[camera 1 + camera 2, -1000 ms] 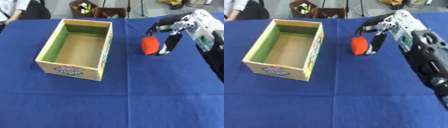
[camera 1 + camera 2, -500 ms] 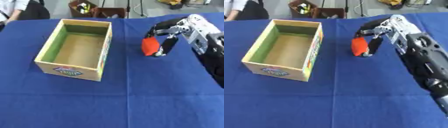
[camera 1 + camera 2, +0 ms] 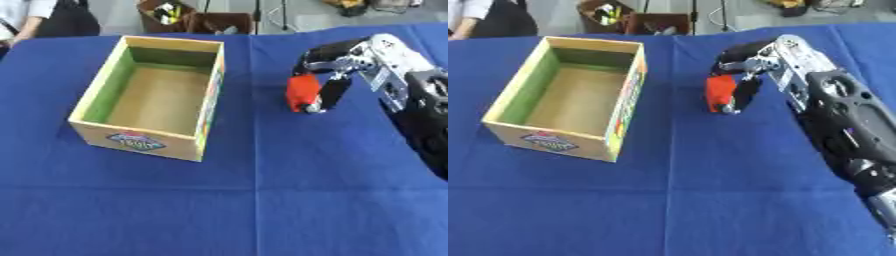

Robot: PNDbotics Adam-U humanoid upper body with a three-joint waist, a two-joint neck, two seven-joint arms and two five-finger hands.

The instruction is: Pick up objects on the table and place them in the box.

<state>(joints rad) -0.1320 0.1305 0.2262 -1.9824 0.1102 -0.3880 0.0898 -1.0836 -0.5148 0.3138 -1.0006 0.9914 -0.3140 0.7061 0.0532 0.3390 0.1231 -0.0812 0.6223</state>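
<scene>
Still on table since earlier frame: small red-orange block (image 3: 303,93), pinched in curled fingers of black-silver right hand (image 3: 337,75), right of open cardboard box (image 3: 147,95). Grasp under way; box holds nothing.

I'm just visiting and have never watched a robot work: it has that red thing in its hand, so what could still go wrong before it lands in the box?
The right robot hand curls round the red object from above and one side only, so it might slip out. The cardboard box stands well to the left; carried low, the object could catch its near wall.
</scene>
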